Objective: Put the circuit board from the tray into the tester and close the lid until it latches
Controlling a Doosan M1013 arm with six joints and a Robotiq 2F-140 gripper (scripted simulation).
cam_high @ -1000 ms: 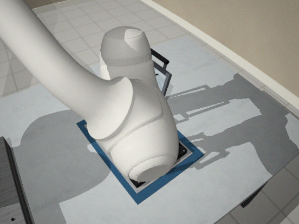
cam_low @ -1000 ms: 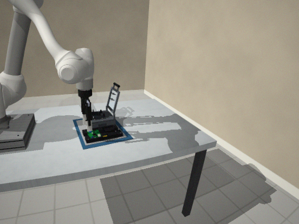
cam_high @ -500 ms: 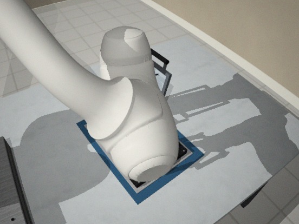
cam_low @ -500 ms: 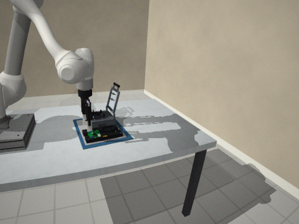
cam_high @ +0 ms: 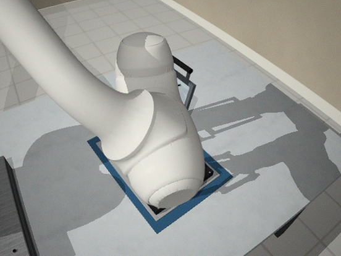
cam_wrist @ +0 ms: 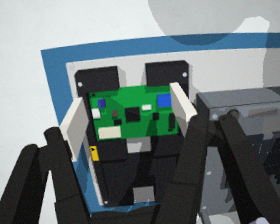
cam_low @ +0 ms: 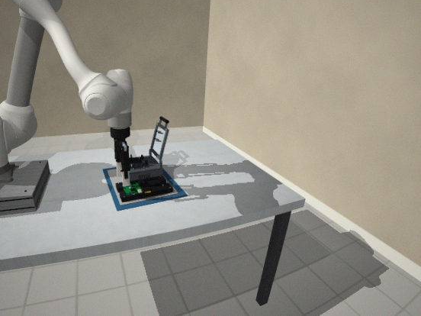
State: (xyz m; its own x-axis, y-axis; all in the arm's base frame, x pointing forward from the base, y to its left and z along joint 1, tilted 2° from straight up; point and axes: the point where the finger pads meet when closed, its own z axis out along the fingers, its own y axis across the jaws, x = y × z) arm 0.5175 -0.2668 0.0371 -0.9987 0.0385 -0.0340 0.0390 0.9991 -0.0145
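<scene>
Wrist view: the black tray (cam_low: 152, 192) (cam_wrist: 105, 185) holds a green rectangular board (cam_low: 131, 188) (cam_wrist: 134, 113); the pincer's (cam_low: 123, 182) (cam_wrist: 129, 120) pale, flat-faced fingers stand apart at its ends.

Beige walls (cam_high: 262, 20) (cam_low: 316, 93) with pale skirting stand behind a light grey table (cam_high: 197, 230) (cam_low: 76, 227), whose dark leg (cam_low: 274, 257) meets the tiled floor (cam_high: 92, 26) (cam_low: 213, 269).

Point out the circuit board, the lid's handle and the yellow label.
circuit board (cam_wrist: 132, 114): wrist view, black chip at its middle
lid's handle (cam_low: 164, 120): exterior view, black bar
yellow label (cam_wrist: 94, 153): wrist view, its face
</scene>
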